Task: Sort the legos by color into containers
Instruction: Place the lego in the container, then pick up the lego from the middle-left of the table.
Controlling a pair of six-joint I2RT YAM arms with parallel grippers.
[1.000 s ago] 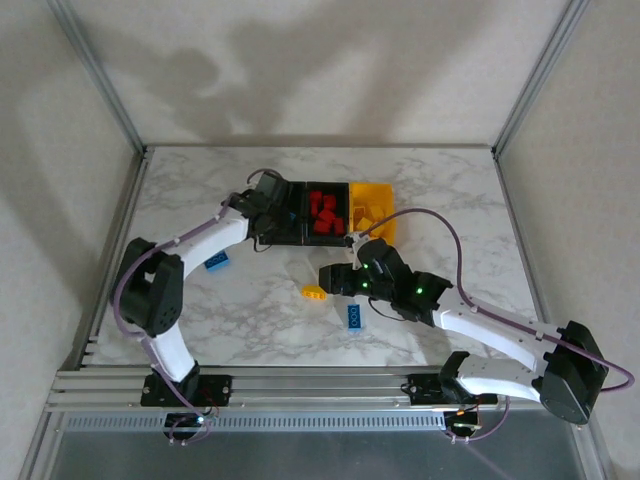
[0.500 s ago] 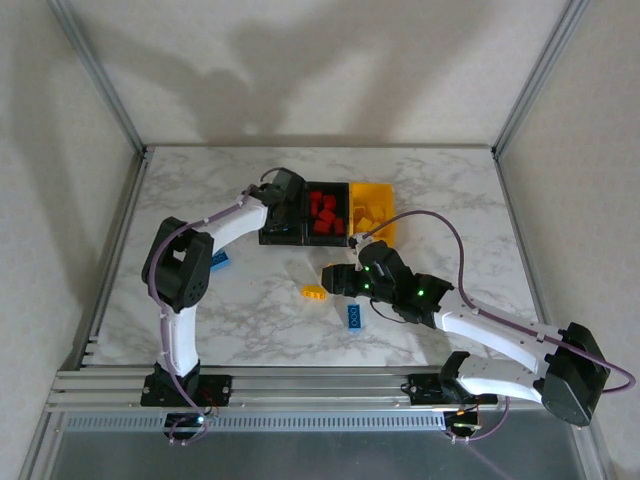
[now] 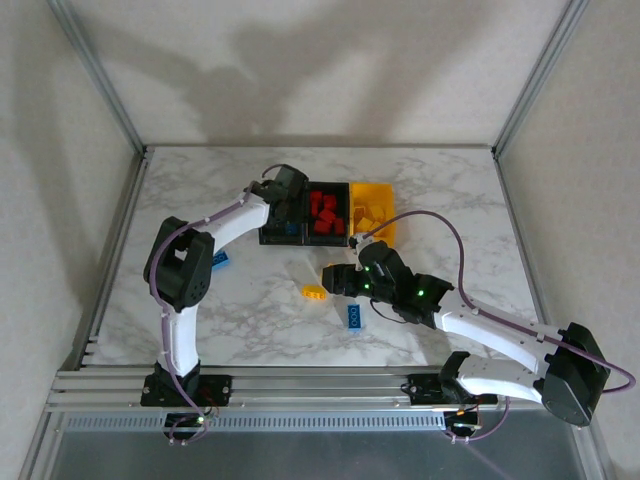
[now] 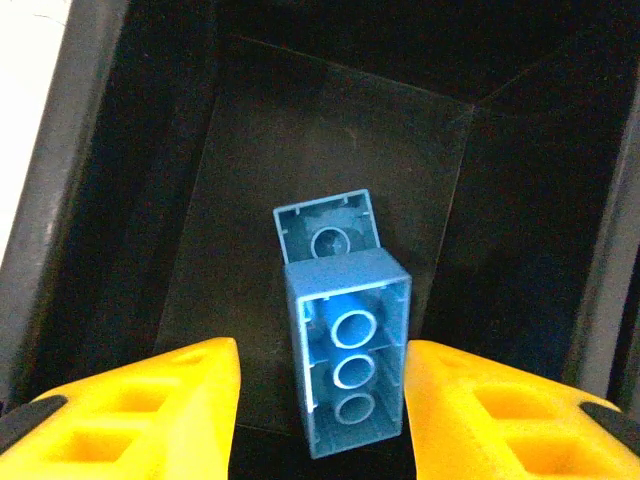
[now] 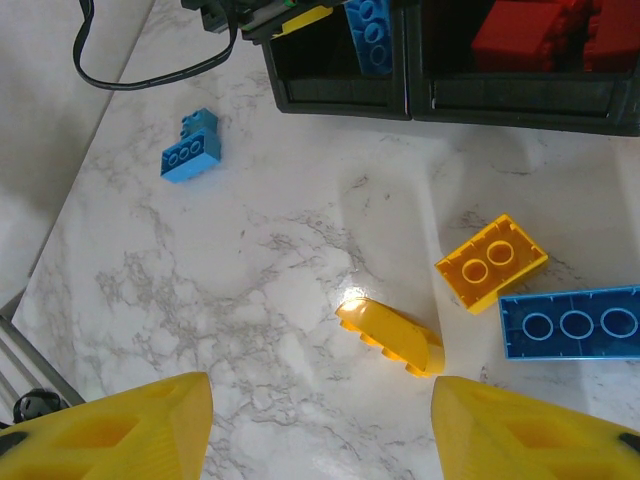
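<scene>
Left wrist view: looked down into the left black rectangular plastic bin (image 4: pixel 150 150) and found the left gripper (image 4: pixel 322 400) with its yellow fingers (image 4: pixel 200 375) partly parted, after a tight closure one moment before. Between them, a long blue studded plastic brick (image 4: pixel 347 365), hollow underside toward the camera, over a smaller blue brick (image 4: pixel 325 225) on the bin floor. A clear gap on one side; on the other side very near or touching, hard to tell. Judged as let go, so counted as one more blue piece sorted.

Right wrist view: saw the right gripper (image 5: pixel 322 400) wide apart and holding nothing, hovering over the white marbled table (image 5: pixel 200 280), same as one second ago. Below it, a square yellow brick (image 5: pixel 490 262), a sloped yellow brick (image 5: pixel 390 337) and a flat blue brick (image 5: pixel 570 322); further left, two blue bricks together. Still five pieces to sort, probably a yellow one next.
</scene>
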